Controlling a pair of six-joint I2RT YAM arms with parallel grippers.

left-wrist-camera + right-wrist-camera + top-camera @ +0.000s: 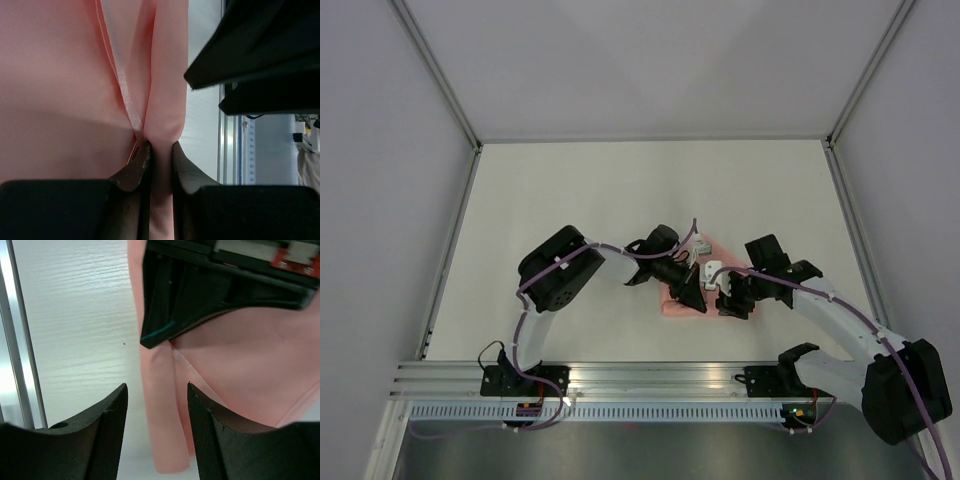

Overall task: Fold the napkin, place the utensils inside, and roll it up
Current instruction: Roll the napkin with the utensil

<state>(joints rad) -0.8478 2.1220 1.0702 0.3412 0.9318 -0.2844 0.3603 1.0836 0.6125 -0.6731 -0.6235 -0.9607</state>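
Top: shows napkin (675, 308) lying on counter (620, 190) beneath left tool (692, 296) and right tool (733, 303). Left wrist: shows left tool clenched on a napkin fold. Right wrist: shows right tool released, astride the rolled edge. Risks unrolling should that pinch slip; utensils unseen.

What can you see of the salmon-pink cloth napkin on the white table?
The salmon-pink cloth napkin is thin, soft and plain, lying folded on the white table, one edge gathered into a long roll. The left gripper pinches that roll; the right gripper stands open, the roll showing between its jaws.
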